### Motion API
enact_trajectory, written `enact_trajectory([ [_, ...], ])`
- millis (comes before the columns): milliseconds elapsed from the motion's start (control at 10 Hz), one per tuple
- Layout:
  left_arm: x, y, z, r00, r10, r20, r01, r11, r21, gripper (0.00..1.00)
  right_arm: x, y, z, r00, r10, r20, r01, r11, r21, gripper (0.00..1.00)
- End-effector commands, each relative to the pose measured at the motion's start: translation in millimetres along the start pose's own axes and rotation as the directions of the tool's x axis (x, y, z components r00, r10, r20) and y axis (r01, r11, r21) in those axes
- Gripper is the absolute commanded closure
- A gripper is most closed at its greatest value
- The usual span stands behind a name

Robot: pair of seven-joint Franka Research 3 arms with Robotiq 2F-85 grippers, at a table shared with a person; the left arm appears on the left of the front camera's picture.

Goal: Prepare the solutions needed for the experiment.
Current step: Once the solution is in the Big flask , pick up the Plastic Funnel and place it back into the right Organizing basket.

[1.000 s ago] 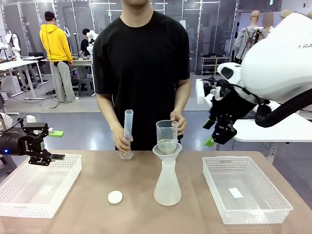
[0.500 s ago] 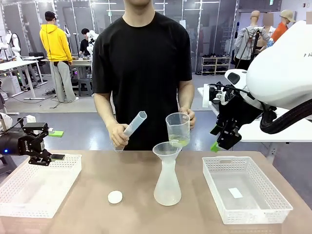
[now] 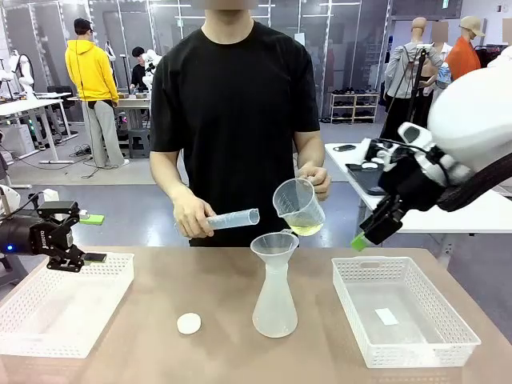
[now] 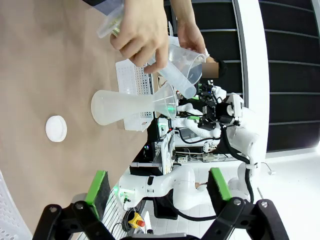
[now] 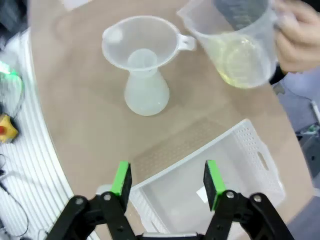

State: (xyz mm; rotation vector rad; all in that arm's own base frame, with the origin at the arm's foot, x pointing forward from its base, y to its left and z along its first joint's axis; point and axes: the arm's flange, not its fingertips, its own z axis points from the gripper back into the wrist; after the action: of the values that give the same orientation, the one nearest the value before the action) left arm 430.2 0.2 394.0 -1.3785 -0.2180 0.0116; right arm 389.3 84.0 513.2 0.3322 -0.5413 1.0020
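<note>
Beaker rim cut by top edge; cylinder partly behind hand.

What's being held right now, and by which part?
Left gripper and right gripper: nothing, both open. The person holds the beaker by its side, the cylinder by its base end.

Beaker, funnel, flask, grad. cylinder: translucent plastic, smooth, frosted.
Solutions: clear, pale yellow.
Left basket, right basket: white perforated plastic.
Table: brown, matt.
Stopper disc: white, matt.
T-shirt: black cloth.

A lab: beaker of pale liquid, funnel, flask.
</note>
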Motion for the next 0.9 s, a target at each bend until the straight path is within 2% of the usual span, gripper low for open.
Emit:
enact_trajectory([
  [0,1.4,-2.2,-1.4,1.000,-0.018,0.011,0.018,0.999,-0.031,0.00,-26.5,-5.2,1.2,0.940,-0.303,0.156,0.295,0.953,0.068,0.27],
  [100,1.4,-2.2,-1.4,1.000,-0.018,0.011,0.018,0.999,-0.031,0.00,-45.1,-11.7,0.0,0.871,-0.460,0.174,0.442,0.887,0.131,0.27],
  [200,1.4,-2.2,-1.4,1.000,-0.018,0.011,0.018,0.999,-0.031,0.00,-57.1,-14.2,-2.2,0.813,-0.569,0.122,0.541,0.817,0.199,0.27],
  [300,1.4,-2.2,-1.4,1.000,-0.018,0.011,0.018,0.999,-0.031,0.00,-67.7,-18.4,-3.9,0.759,-0.639,0.123,0.590,0.756,0.284,0.27],
  [400,1.4,-2.2,-1.4,1.000,-0.018,0.011,0.018,0.999,-0.031,0.00,-77.8,-24.3,-8.7,0.712,-0.697,0.081,0.636,0.690,0.346,0.27],
  [500,1.4,-2.2,-1.4,1.000,-0.018,0.011,0.018,0.999,-0.031,0.00,-86.9,-32.7,-16.1,0.643,-0.764,0.043,0.697,0.608,0.381,0.27],
  [600,1.4,-2.2,-1.4,1.000,-0.018,0.011,0.018,0.999,-0.031,0.00,-94.4,-39.4,-23.4,0.598,-0.801,0.039,0.696,0.542,0.471,0.27],
  [800,1.4,-2.2,-1.4,1.000,-0.018,0.011,0.018,0.999,-0.031,0.00,-105.3,-50.5,-34.7,0.513,-0.858,0.023,0.731,0.451,0.512,0.27],
])
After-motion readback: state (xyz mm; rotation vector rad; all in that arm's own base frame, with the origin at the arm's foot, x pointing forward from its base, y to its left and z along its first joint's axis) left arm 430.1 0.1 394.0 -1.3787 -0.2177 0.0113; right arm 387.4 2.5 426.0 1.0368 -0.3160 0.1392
